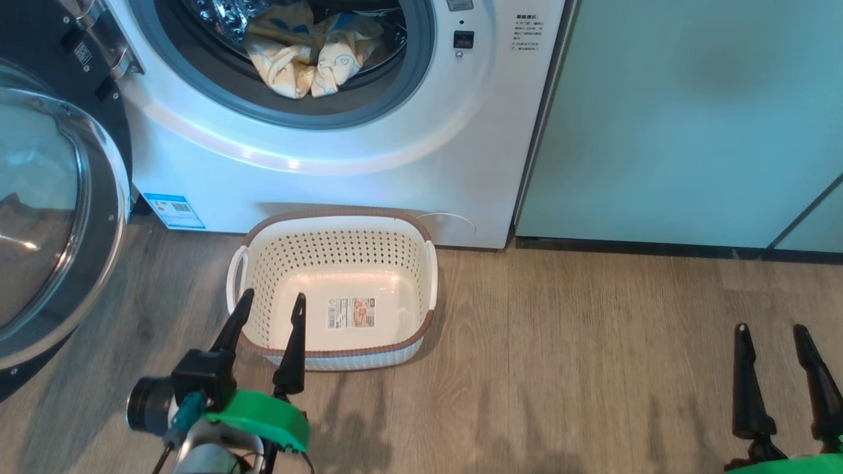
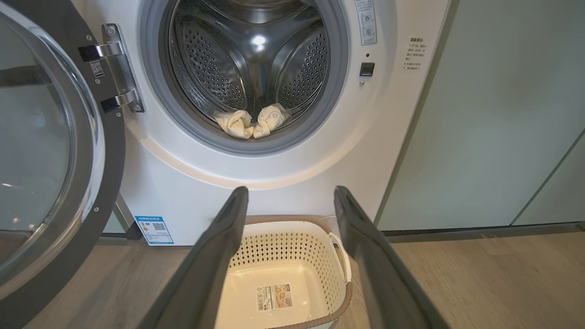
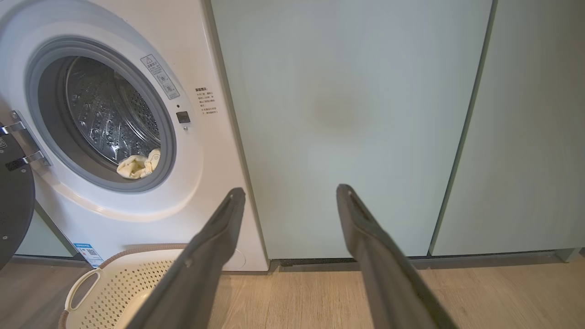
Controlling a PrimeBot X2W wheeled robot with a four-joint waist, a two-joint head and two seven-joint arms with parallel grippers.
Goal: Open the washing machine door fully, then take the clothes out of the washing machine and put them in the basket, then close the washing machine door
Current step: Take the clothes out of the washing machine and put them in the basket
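Pose: left jaws apart, low by basket (image 1: 336, 214) near rim | right jaws apart, low over floor (image 1: 593, 368)

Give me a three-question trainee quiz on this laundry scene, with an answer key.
1. Fill in: the left gripper, near the cream perforated brown-rimmed plastic basket, and the right gripper both have ____ jaws.
2. True or false: the big white front-loading washing machine has its round black-rimmed glass door shut.
3. Where are the soft pale yellow clothes? A in the steel drum; B in the basket; C in the right gripper.
Key: 1 open; 2 false; 3 A.
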